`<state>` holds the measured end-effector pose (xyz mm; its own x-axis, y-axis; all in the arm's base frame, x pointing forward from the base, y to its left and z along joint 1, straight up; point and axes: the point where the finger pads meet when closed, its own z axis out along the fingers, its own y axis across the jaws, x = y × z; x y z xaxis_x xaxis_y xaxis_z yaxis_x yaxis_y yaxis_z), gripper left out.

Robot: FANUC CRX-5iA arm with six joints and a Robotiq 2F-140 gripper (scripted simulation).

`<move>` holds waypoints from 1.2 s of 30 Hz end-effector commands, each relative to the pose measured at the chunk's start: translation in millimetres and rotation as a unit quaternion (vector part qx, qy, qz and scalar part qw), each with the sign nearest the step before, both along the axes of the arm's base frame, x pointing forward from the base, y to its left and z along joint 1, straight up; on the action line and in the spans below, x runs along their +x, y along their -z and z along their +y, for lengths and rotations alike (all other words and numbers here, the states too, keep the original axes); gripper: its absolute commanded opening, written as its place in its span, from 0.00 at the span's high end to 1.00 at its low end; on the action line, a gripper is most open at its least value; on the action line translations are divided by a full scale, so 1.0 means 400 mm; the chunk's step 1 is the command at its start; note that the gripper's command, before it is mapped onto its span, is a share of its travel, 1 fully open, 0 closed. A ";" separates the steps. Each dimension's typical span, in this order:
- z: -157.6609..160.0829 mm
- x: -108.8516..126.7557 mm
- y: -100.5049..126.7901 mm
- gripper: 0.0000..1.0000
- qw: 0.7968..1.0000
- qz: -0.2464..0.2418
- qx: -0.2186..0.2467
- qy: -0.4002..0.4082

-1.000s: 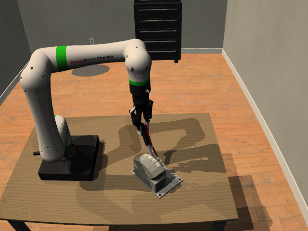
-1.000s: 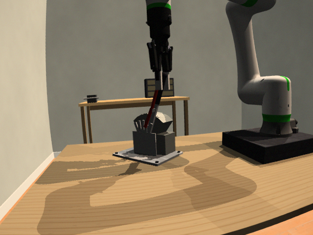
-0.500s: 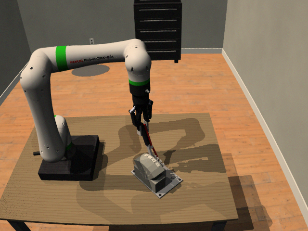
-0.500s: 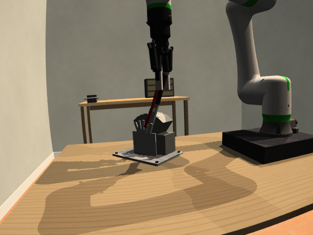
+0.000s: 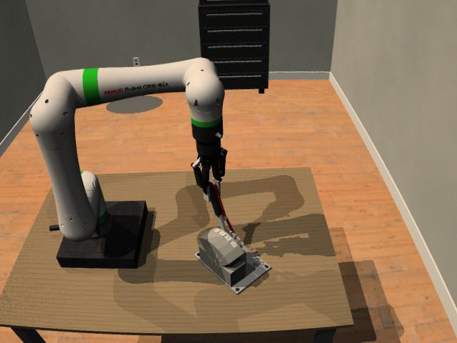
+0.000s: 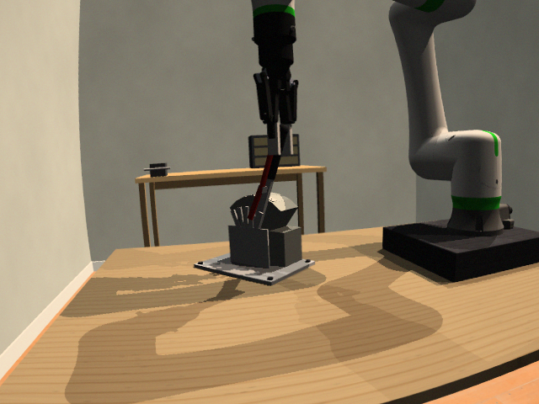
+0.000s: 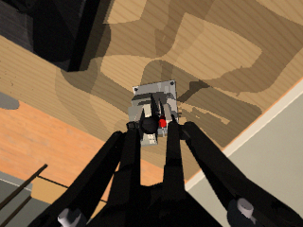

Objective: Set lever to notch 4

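A grey lever unit (image 5: 232, 260) on a metal baseplate stands on the wooden table, with small white number plates (image 5: 226, 235) along its curved top. The dark lever (image 5: 218, 206) with its red bar (image 5: 223, 212) rises from the unit and leans toward the arm's side. My gripper (image 5: 211, 188) comes down from above and is shut on the top of the handle and the red bar together. In the exterior view the lever (image 6: 265, 184) tilts to the right above the notched sector (image 6: 246, 213). In the wrist view the fingers clasp the black handle top and the red bar end (image 7: 162, 123).
The arm's black base block (image 5: 103, 239) stands on the table to the left of the unit. A black drawer cabinet (image 5: 234, 40) is at the back wall. A side table (image 6: 230, 191) with a small box stands behind the unit in the exterior view.
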<state>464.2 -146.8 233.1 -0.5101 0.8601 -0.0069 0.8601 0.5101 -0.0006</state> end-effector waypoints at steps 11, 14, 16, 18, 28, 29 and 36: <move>0.007 -0.003 0.003 1.00 1.000 0.000 0.000 0.000; 0.008 -0.004 0.004 1.00 1.000 0.000 0.000 0.000; 0.008 -0.004 0.004 1.00 1.000 0.000 0.000 0.000; 0.008 -0.004 0.004 1.00 1.000 0.000 0.000 0.000; 0.008 -0.004 0.004 1.00 1.000 0.000 0.000 0.000; 0.008 -0.004 0.004 1.00 1.000 0.000 0.000 0.000; 0.008 -0.004 0.004 1.00 1.000 0.000 0.000 0.000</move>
